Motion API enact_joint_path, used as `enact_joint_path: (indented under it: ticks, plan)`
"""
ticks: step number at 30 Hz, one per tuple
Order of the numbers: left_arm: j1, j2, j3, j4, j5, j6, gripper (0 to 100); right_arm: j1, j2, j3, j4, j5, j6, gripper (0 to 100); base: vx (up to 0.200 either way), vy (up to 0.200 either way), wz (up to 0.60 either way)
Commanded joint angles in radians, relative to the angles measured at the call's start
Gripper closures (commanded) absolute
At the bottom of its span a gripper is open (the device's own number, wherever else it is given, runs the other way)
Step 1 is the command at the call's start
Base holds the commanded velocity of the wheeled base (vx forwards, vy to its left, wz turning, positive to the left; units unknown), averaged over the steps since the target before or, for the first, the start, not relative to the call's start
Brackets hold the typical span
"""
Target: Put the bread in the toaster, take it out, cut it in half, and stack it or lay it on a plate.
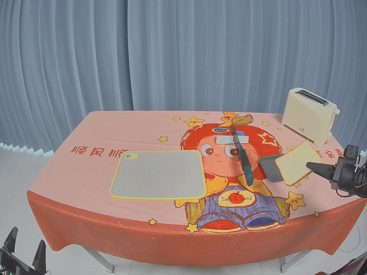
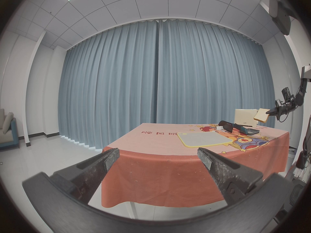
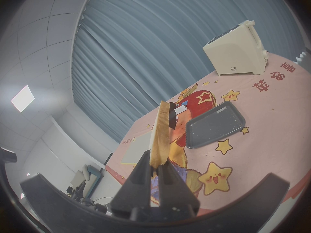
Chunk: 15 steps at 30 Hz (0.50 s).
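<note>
The head camera looked down over the whole tabletop [image 1: 95,134]. The left wrist camera faced it from low and far; the right's hung close above. All shared the toaster [image 1: 309,116].

grey-blue curtains [image 1: 183,42] line the wall above a white floor [image 2: 42,156], under a panelled ceiling [image 2: 162,0].

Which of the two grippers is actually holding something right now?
The right gripper: it is shut on the bread slice near the toaster; the left gripper is open and empty.
</note>
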<state>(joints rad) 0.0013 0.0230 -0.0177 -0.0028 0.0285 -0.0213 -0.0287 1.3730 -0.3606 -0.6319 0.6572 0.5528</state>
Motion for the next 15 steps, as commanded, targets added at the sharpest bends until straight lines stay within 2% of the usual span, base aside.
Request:
enact_joint_path:
  ticks: [1, 3, 6, 7, 8, 10, 11, 15]
  plan:
    - [0.0, 0.002, 0.018, 0.0, 0.001, 0.0, 0, -0.005, -0.002, 0.003, -0.011, 0.001, -0.011, 100, 0.0, 0.0, 0.0]
    - [0.0, 0.002, 0.018, 0.0, 0.001, 0.0, 0, 0.001, -0.002, 0.014, -0.048, 0.001, -0.025, 100, 0.0, 0.0, 0.0]
    - [0.0, 0.002, 0.018, 0.0, 0.001, 0.0, 0, 0.01, -0.002, 0.066, -0.138, 0.001, -0.073, 100, 0.0, 0.0, 0.0]
    - [0.0, 0.002, 0.018, 0.0, 0.001, 0.0, 0, 0.01, -0.002, 0.066, -0.138, 0.001, -0.073, 100, 0.0, 0.0, 0.0]
    - [0.0, 0.002, 0.018, 0.0, 0.001, 0.0, 0, 0.01, 0.003, 0.088, -0.2, 0.001, -0.103, 100, 0.0, 0.0, 0.0]
    - [0.0, 0.002, 0.018, 0.0, 0.001, 0.0, 0, 0.004, 0.005, 0.098, -0.239, 0.001, -0.122, 100, 0.0, 0.0, 0.0]
    - [0.0, 0.002, 0.018, 0.0, 0.001, 0.0, 0, -0.005, 0.008, 0.112, -0.307, 0.001, -0.146, 100, 0.0, 0.0, 0.0]
    - [0.0, 0.002, 0.018, 0.0, 0.001, 0.0, 0, -0.017, 0.001, 0.124, -0.365, 0.001, -0.151, 100, 0.0, 0.0, 0.0]
